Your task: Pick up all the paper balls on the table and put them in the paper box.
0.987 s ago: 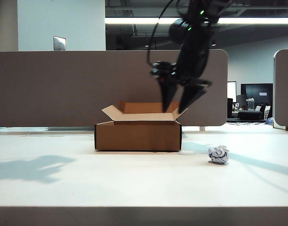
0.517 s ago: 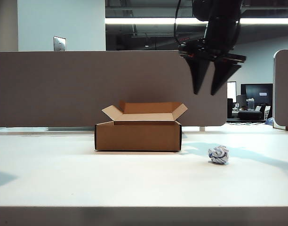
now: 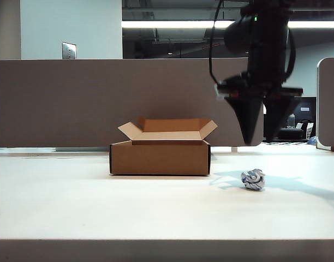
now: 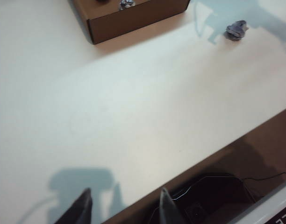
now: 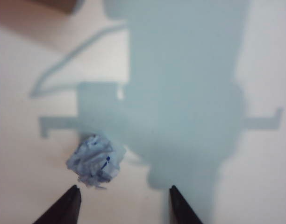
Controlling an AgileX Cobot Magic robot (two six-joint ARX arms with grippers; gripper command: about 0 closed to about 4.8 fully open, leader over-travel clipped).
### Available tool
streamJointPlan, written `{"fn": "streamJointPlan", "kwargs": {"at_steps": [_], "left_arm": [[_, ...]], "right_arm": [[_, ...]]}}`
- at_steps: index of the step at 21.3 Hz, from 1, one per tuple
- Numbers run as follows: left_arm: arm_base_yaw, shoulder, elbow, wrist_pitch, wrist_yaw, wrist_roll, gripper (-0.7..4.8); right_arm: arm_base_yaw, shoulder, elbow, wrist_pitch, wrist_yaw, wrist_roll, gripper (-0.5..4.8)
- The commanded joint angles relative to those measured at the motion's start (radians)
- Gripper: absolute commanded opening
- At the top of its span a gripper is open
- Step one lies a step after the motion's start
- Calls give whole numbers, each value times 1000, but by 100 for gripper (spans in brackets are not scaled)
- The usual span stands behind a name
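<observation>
Right pincer (image 5: 123, 205) hung above the white counter (image 5: 21, 93), its two dark fingertips (image 5: 68, 205) spread apart, nothing between them. One crumpled paper ball (image 5: 94, 161) lay just beyond the tips. Arm's shadow covered the counter.

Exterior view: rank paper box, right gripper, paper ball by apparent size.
1. paper box, largest
2. right gripper, open, hanging above the ball; its depth from the camera is unclear, so this rank is unsure
3. paper ball on the table, clearly smallest
</observation>
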Motion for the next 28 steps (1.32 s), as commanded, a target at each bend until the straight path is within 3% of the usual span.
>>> {"fn": "streamJointPlan", "kwargs": {"at_steps": [1, 9, 13, 28], "left_arm": [[-2, -13, 2, 2, 7, -6, 178], [-2, -36, 2, -24, 7, -14, 178], [-1, -51, 2, -49, 4, -17, 178], [-2, -68, 2, -74, 4, -21, 179]], "right_arm": [[27, -10, -61, 23, -2, 13, 261], [99, -8, -132, 85, -14, 45, 261], [96, -8, -132, 89, 66, 48, 261], [95, 6, -133, 106, 77, 50, 277]]}}
